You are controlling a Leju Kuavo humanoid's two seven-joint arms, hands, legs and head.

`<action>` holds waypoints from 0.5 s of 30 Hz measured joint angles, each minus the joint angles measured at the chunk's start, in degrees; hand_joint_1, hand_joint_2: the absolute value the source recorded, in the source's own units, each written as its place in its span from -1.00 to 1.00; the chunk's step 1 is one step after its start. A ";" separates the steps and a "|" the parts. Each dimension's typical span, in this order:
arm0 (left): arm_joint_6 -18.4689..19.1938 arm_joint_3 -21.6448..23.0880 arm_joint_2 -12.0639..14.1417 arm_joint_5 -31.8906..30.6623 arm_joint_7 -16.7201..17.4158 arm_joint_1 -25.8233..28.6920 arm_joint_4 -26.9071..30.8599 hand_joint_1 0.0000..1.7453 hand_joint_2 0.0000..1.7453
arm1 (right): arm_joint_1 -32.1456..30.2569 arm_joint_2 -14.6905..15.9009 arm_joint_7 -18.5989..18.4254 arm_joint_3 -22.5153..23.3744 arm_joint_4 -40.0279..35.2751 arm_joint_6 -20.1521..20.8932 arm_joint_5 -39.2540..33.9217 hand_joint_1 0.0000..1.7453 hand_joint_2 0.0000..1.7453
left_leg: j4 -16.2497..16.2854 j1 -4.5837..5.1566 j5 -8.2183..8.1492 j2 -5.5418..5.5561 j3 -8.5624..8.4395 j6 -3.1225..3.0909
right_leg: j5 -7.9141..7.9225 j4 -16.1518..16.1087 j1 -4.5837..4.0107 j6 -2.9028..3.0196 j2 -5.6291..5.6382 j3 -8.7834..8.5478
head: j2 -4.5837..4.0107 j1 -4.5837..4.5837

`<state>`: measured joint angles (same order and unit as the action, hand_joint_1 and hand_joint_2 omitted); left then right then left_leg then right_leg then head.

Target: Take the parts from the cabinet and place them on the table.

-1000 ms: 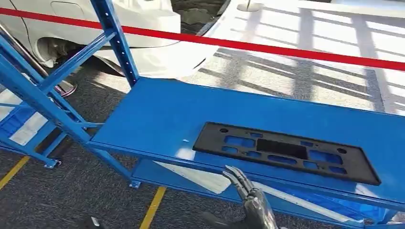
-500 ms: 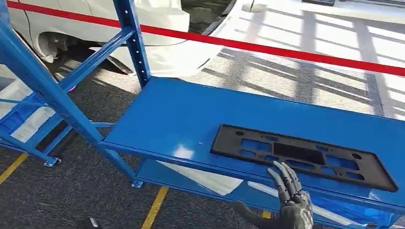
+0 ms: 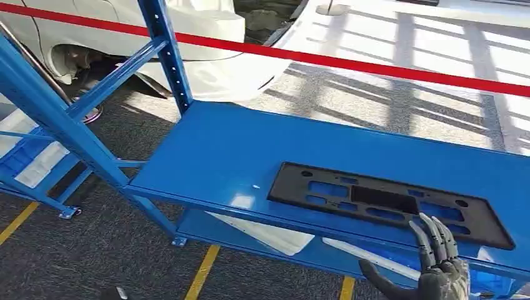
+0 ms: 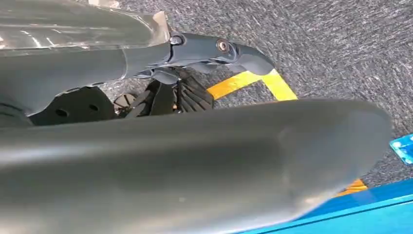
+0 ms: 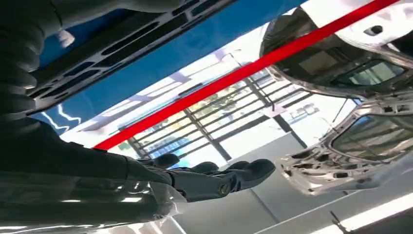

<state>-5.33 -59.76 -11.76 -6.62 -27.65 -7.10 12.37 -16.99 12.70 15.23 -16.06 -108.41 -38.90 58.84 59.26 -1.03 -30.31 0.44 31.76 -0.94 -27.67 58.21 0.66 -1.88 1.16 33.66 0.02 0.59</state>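
Head cam looks down at the blue shelf [image 3: 250, 150]; right wrist cam faces up, sharing its black part [image 3: 387, 203].

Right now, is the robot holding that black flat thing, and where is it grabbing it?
Nothing is held. The right hand hovers with fingers spread at the near edge of the black plate, which lies flat on the blue shelf.

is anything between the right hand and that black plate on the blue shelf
Nothing visible stands between them. The right hand is raised at the front edge of the blue shelf, fingers apart and holding nothing, just short of the black plate, which lies flat with bare shelf around it.
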 joint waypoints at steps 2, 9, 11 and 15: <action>0.02 -0.02 0.00 0.00 -0.07 0.00 0.00 -1.00 -1.00 | -0.46 0.81 -1.16 0.68 0.00 1.91 0.42 -1.00 1.00 | 0.00 -0.02 0.01 0.00 -0.01 0.01 | 0.00 0.01 -0.02 0.01 0.00 0.00 | 0.00 0.00; 0.48 -0.09 0.07 0.00 -0.09 0.08 0.00 -1.00 -1.00 | -3.88 7.94 -2.62 4.29 -0.02 8.24 -2.47 -1.00 1.00 | 0.00 0.02 0.00 0.00 0.02 0.00 | 0.00 0.01 0.02 0.01 0.00 -0.01 | 0.00 0.00; 0.52 -0.11 0.09 0.00 -0.09 0.11 0.00 -1.00 -1.00 | -4.67 9.36 -2.62 5.57 -0.28 8.39 -2.54 -1.00 1.00 | 0.00 0.04 -0.01 0.00 0.03 0.00 | 0.00 0.01 0.02 0.01 -0.01 0.00 | 0.00 0.00; 0.52 -0.11 0.09 0.00 -0.09 0.11 0.00 -1.00 -1.00 | -5.54 10.95 -2.56 7.49 -1.35 8.63 -2.86 -1.00 1.00 | 0.00 0.03 -0.03 0.00 0.02 0.03 | -0.01 0.01 0.02 0.00 0.00 0.02 | 0.00 0.00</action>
<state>-4.81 -59.87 -11.67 -6.62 -27.74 -6.98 12.37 -22.53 23.65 12.68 -8.57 -109.76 -30.27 55.98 59.26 -1.01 -30.34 0.44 31.79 -0.92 -27.68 58.22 0.68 -1.88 1.16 33.68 0.02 0.59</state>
